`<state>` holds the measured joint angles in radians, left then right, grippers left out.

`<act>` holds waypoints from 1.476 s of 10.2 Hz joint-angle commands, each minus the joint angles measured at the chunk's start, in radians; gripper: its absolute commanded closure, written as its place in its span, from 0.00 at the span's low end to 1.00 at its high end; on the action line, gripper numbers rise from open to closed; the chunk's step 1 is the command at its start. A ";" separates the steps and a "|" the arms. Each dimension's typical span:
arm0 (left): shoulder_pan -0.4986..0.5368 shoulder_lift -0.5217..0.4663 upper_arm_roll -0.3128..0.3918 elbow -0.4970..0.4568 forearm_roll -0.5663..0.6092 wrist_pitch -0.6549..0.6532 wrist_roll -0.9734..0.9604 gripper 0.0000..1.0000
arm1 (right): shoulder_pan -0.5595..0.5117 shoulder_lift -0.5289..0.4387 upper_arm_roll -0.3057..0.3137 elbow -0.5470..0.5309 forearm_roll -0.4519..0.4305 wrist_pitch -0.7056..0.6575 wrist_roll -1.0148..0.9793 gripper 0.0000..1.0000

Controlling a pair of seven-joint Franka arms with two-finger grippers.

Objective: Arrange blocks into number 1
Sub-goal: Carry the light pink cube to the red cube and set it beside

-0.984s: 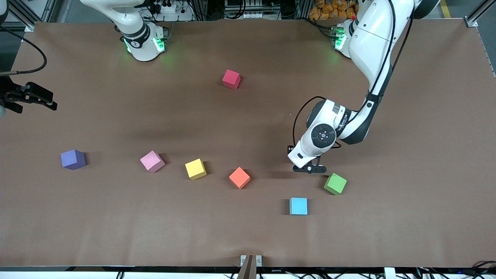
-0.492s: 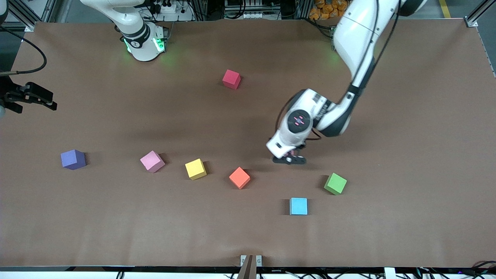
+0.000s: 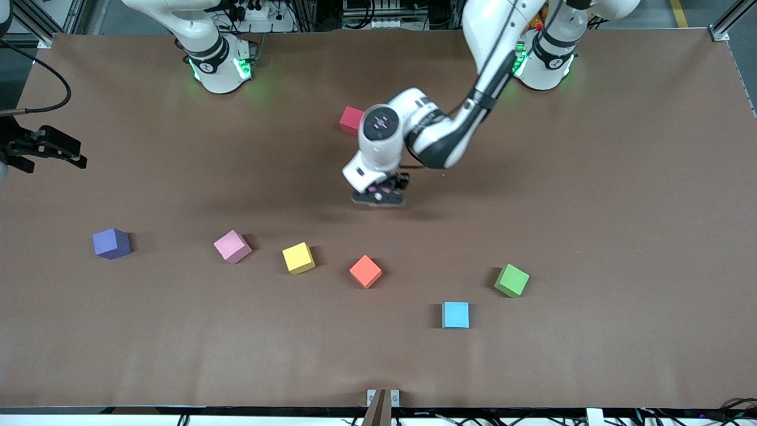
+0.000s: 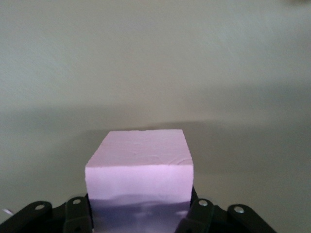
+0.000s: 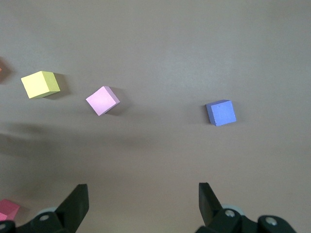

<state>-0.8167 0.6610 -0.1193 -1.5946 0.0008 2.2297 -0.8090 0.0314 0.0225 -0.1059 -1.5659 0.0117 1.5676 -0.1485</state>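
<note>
My left gripper (image 3: 378, 197) is shut on a pink block (image 4: 140, 167) and hangs over the middle of the table, next to the red block (image 3: 351, 120). A second pink block (image 3: 232, 246) lies in a loose row with the purple (image 3: 111, 243), yellow (image 3: 298, 258) and orange (image 3: 365, 271) blocks. The green block (image 3: 511, 280) and light blue block (image 3: 456, 315) lie toward the left arm's end. My right gripper (image 3: 56, 151) waits open over the table edge at the right arm's end. Its wrist view shows the yellow (image 5: 41, 84), pink (image 5: 102, 100) and purple (image 5: 221, 112) blocks beneath it.
The brown table mat (image 3: 621, 236) is bare around the blocks. Both arm bases (image 3: 219, 65) stand along the table's edge farthest from the front camera. A small bracket (image 3: 382, 397) sits at the edge nearest that camera.
The left arm has carried the pink block from beside the green block toward the red block, away from the front camera. The right arm has not moved.
</note>
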 commanded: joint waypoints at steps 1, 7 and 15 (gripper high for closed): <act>-0.068 0.055 0.012 0.048 -0.025 -0.016 -0.038 1.00 | 0.010 -0.006 -0.008 0.001 -0.009 -0.008 -0.010 0.00; -0.121 0.147 0.010 0.110 -0.055 -0.016 -0.087 1.00 | 0.008 -0.006 -0.008 0.001 -0.009 -0.008 -0.010 0.00; -0.160 0.082 0.012 0.107 0.018 -0.065 -0.144 0.00 | 0.010 -0.006 -0.009 0.001 -0.009 -0.008 -0.010 0.00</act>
<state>-0.9654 0.7775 -0.1138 -1.4826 -0.0059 2.2027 -0.9377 0.0324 0.0226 -0.1077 -1.5661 0.0118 1.5676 -0.1487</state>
